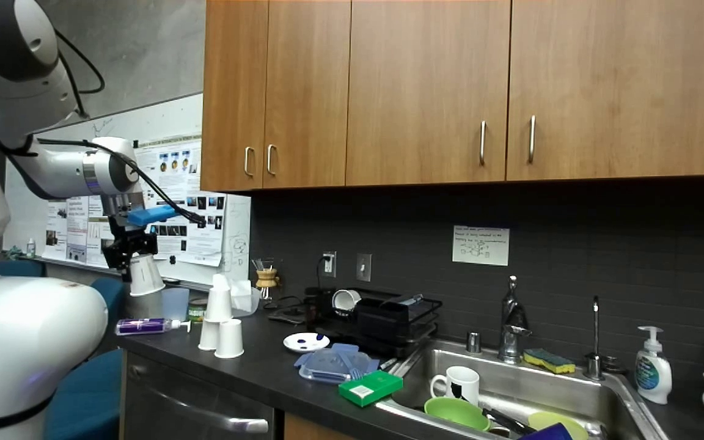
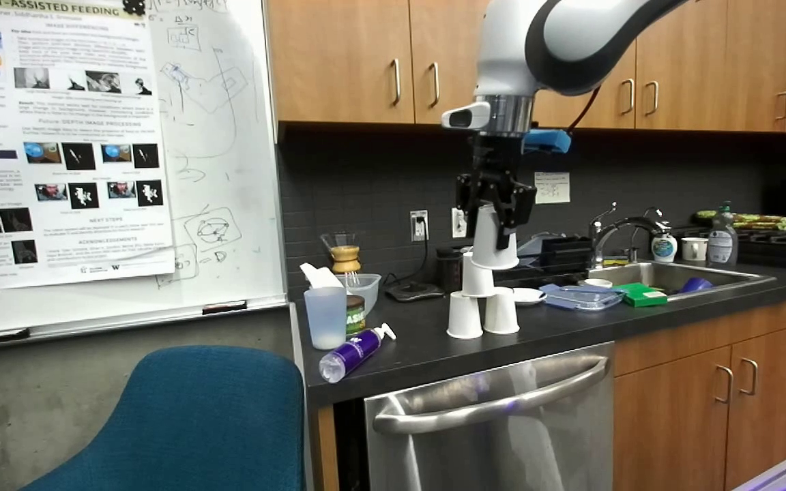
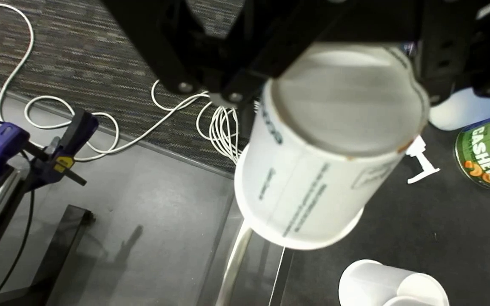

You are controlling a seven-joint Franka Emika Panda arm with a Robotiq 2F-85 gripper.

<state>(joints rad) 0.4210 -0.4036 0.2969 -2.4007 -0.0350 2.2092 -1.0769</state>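
Observation:
A white paper cup [image 2: 494, 249], upside down with its closed base up, is held in the black gripper [image 2: 486, 221]. In the wrist view, the jaws stand on either side of the cup [image 3: 313, 187], whose base rim looks dented. This cup hangs above counter height, near the counter's front edge. On the counter, two inverted white cups [image 1: 230, 339] stand side by side with another cup [image 1: 219, 305] on top of them. In an exterior view the held cup [image 1: 145, 275] is left of this stack. Parts of the stack [image 3: 372, 280] show at the bottom of the wrist view.
A purple pump bottle [image 2: 355, 351] lies on the counter beside a translucent blue cup [image 2: 325, 317] and a cashew can [image 3: 487, 153]. Farther along are a white plate [image 1: 306, 342], a plastic container [image 1: 333, 365], a green box [image 1: 370, 388], a dish rack [image 1: 388, 318] and the sink [image 1: 627, 400].

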